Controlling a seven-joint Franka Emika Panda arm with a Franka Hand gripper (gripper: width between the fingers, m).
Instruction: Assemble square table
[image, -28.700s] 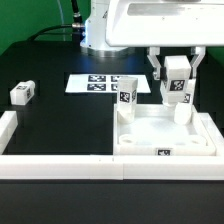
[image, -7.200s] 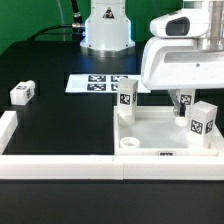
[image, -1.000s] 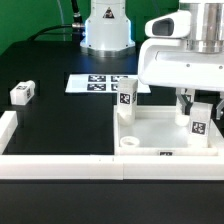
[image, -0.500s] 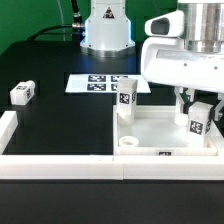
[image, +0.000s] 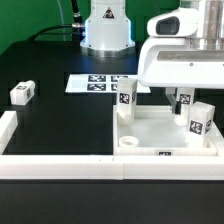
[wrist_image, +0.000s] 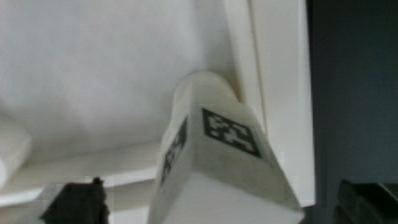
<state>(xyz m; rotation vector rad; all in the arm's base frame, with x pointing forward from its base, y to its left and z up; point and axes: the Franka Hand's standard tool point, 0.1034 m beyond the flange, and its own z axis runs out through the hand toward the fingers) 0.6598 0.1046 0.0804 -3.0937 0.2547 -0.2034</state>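
Note:
The white square tabletop lies at the exterior view's lower right, rim up. One tagged white leg stands upright at its far left corner. A second tagged leg stands at the tabletop's right side. My gripper hangs just above and behind that leg. Its dark fingers stand wide on either side of the leg, with a gap on each side, so it is open. A third leg lies loose on the black table at the exterior view's left.
The marker board lies flat behind the tabletop, near the robot's base. Long white border walls run along the front and the left of the work area. A round empty socket shows at the tabletop's near left corner.
The fingers have spread apart and let go of the right-hand leg, which now stands by itself on the tabletop. The hand has moved down.

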